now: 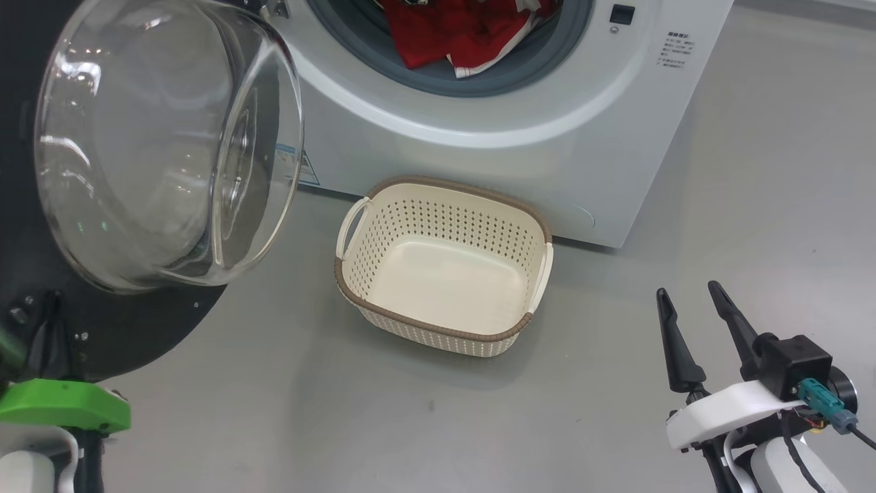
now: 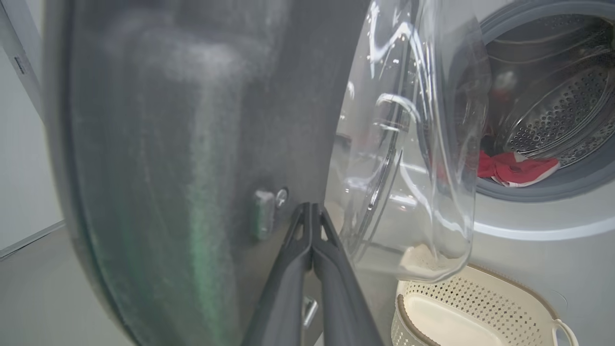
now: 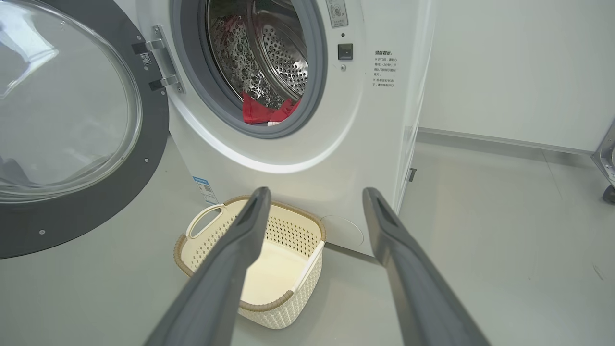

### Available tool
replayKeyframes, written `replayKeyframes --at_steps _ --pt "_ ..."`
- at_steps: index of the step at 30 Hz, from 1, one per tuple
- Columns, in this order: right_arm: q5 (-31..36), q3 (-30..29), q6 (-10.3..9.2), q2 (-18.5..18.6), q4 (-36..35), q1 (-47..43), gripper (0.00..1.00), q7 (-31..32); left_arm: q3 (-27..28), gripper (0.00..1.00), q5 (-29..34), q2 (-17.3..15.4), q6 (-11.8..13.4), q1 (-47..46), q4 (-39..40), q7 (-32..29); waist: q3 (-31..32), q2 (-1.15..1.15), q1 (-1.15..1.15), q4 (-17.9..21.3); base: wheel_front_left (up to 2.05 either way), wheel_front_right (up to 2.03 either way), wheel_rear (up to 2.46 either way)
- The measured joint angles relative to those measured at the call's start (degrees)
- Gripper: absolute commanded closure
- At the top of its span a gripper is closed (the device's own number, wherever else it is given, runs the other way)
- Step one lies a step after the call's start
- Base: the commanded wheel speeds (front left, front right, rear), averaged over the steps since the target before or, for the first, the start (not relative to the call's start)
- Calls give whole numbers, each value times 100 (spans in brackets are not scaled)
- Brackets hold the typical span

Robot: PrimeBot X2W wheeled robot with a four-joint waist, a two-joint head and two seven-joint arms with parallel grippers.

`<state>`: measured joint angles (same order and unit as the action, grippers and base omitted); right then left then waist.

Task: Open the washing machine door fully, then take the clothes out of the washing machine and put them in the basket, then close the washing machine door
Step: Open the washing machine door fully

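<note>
The washing machine door [image 1: 164, 150], upper left, stands swung out. The left gripper [image 2: 311, 211], closed on nothing, meets its dark inner face: push steadily, clear of the glass. The right gripper [image 1: 686, 289], lower right, gapes empty. The clothes [image 1: 458, 31] lie top centre.

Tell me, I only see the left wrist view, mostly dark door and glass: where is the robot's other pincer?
Observer: The right pincer hangs open above the grey floor, right of the small cream perforated plastic basket.
Operator: Anything in that basket?
Observer: No, its whole bottom lies bare.
Operator: How far open is the door?
Observer: The large round black-rimmed glass door stands swung wide to the left, clear of the opening of the white front-loading washing machine.
</note>
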<state>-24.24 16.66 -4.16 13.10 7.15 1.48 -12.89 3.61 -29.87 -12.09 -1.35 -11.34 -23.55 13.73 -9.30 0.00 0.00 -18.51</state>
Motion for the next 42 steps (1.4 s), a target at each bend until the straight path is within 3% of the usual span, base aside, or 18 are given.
replayKeyframes --at_steps 23,33,42 --pt "346 57 -10 337 -450 455 0 457 759 100 -444 -712 -105 -743 -745 3 -885 0 0 50 0 0 0" --pt "416 7 -62 426 -558 602 0 553 761 100 -502 -737 -201 -1162 -1160 5 -1264 0 0 36 0 0 0" --pt "413 19 -62 354 -481 628 0 543 648 100 -404 -739 -277 -1277 -1424 53 -1180 0 0 55 0 0 0"
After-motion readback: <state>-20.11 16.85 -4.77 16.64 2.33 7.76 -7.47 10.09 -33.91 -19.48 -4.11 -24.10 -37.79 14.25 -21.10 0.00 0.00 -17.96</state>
